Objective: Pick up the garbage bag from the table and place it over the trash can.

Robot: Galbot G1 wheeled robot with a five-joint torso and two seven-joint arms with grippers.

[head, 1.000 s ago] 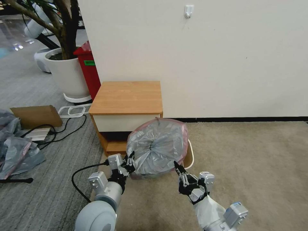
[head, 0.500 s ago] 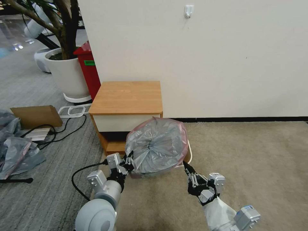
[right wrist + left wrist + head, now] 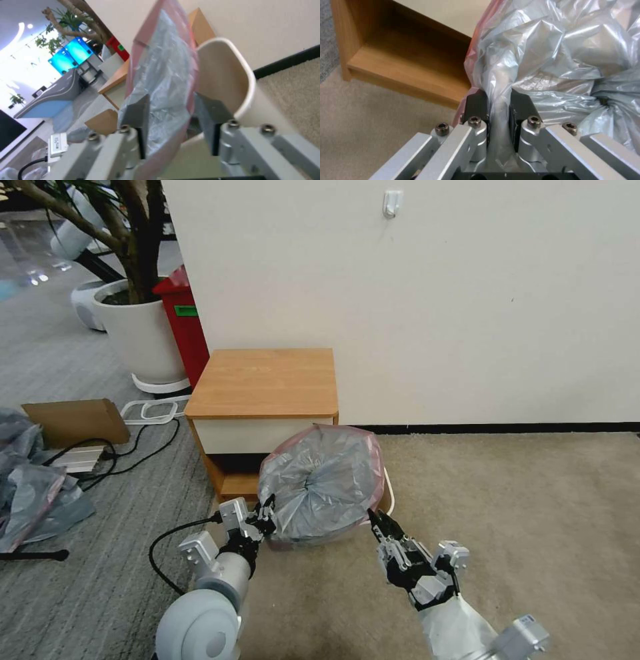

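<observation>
one garbage bag (image 3: 320, 485) is spread over the one trash can (image 3: 389, 493) on the carpet before the table (image 3: 263, 383), its gathered centre facing up; left gripper (image 3: 265, 518) pinches its left edge; right gripper (image 3: 375, 521) straddles the right rim, fingers apart.

Before us, the garbage bag (image 3: 320, 483) bulges over the trash can (image 3: 389, 493), which stands on the beige carpet just in front of the surface (image 3: 263, 380). Our left pincer (image 3: 265, 519) touches the bag's left edge, and our right pincer (image 3: 375, 521) meets its lower right edge.
</observation>
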